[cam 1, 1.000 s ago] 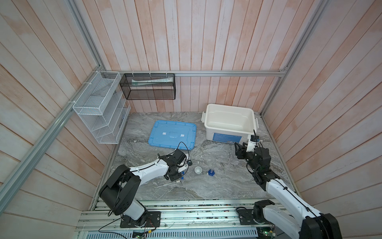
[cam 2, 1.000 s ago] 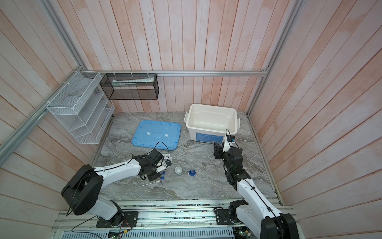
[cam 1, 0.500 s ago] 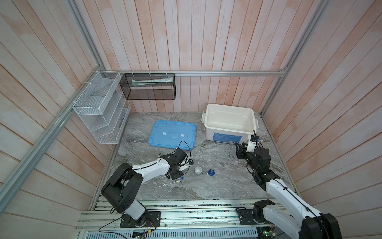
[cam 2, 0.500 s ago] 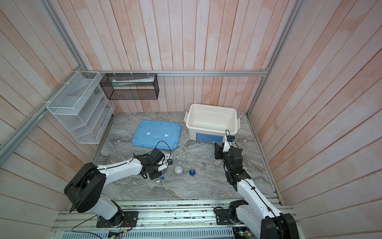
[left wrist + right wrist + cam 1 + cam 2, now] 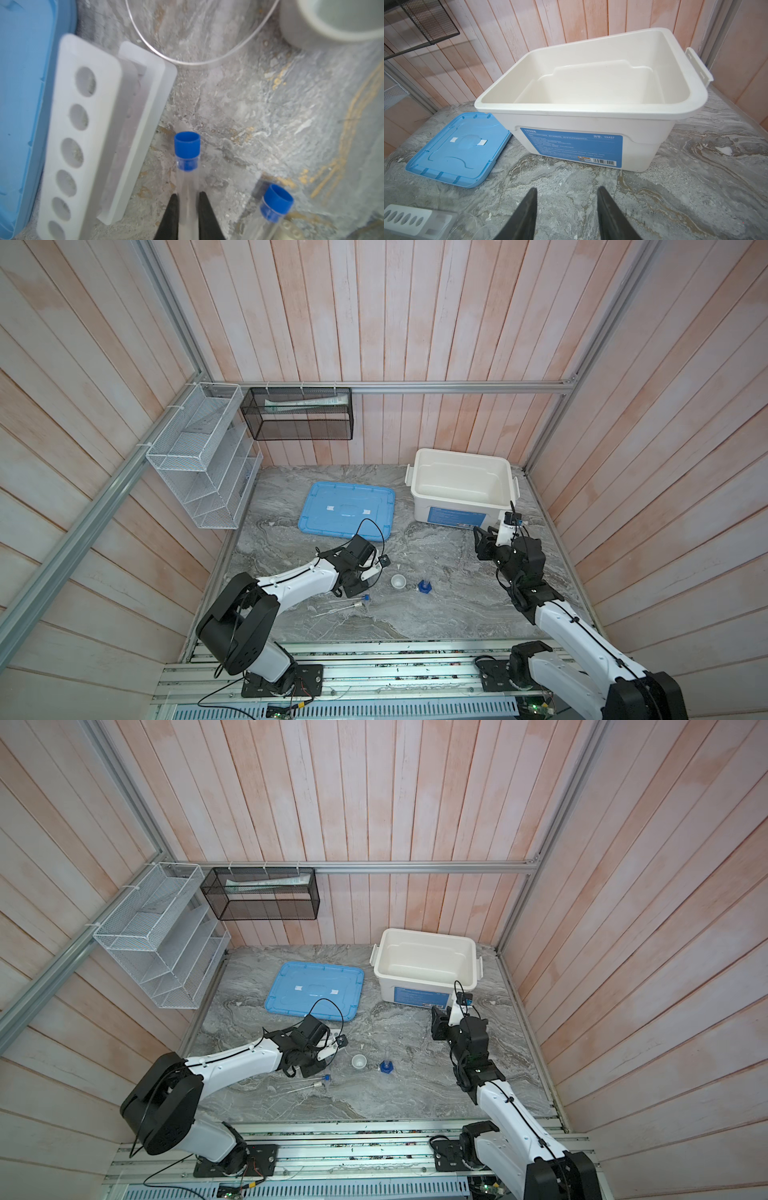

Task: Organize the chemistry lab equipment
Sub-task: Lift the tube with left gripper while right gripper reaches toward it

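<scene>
**Left gripper (image 5: 188, 197) clamped on a blue-capped test tube (image 5: 187, 145); right gripper (image 5: 566, 188) held apart, gripping nothing.**

You have the tube pinched by its clear body, just beside the white six-hole rack (image 5: 83, 135); only table shows through the rack's holes. A second blue-capped tube (image 5: 276, 201) lies near. The white-capped tube (image 5: 355, 605) rests on the marble table (image 5: 457, 614). The small white dish (image 5: 398, 580) and the blue hexagonal-based piece (image 5: 424, 585) sit side by side. Your right gripper faces the white bin (image 5: 591, 110), its bare floor showing, with the blue lid (image 5: 456, 149) flat beside it. The black mesh basket (image 5: 299, 431) holds a white packet (image 5: 303, 403).

Bright, even light; soft left-wrist blur.
</scene>
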Motion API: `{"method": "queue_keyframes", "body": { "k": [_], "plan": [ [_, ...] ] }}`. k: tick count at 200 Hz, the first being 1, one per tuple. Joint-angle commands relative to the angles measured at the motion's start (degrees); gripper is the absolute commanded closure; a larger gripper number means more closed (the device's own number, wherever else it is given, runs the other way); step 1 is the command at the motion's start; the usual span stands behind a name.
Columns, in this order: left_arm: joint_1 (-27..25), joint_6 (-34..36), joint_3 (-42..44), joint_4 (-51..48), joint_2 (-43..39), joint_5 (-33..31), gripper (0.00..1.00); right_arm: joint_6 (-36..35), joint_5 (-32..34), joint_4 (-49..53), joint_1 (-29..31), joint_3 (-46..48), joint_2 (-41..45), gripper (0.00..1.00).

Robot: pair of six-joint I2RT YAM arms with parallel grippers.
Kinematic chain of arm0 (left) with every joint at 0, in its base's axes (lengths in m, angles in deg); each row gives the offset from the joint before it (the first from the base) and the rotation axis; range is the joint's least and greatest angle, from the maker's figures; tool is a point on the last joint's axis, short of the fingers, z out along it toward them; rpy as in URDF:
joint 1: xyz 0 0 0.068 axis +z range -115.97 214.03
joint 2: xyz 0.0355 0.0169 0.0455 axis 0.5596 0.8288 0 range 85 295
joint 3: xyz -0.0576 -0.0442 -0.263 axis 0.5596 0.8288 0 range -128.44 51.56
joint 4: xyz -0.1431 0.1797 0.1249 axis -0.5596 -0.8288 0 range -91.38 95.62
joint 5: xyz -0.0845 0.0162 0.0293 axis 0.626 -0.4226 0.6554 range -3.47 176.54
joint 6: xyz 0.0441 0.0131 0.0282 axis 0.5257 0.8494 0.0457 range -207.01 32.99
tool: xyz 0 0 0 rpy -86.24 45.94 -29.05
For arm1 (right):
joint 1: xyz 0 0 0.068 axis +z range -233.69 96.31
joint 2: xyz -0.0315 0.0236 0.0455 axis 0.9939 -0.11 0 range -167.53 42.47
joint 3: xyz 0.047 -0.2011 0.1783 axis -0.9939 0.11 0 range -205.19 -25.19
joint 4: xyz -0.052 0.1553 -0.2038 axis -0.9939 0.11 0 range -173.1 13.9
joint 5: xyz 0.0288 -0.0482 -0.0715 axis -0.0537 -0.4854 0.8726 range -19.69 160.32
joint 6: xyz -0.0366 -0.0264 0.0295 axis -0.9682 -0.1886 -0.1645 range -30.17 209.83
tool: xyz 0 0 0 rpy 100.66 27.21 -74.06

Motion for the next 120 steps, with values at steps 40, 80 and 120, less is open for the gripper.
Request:
{"method": "queue_keyframes", "body": {
  "k": [40,80,120],
  "plan": [
    [0.3,-7.85,-2.73,4.24,-14.78,12.18,0.85,-0.96,-7.81,11.51,1.0,-9.32,1.31,0.4],
    [6.66,-19.1,4.3,17.44,-26.91,29.4,0.85,-5.09,-14.65,16.46,8.64,-17.21,-1.09,0.34],
    [13.39,-29.07,10.81,29.51,-32.62,44.87,0.85,-3.66,-18.64,9.81,20.1,-22.87,-7.5,0.39]
  ]
}}
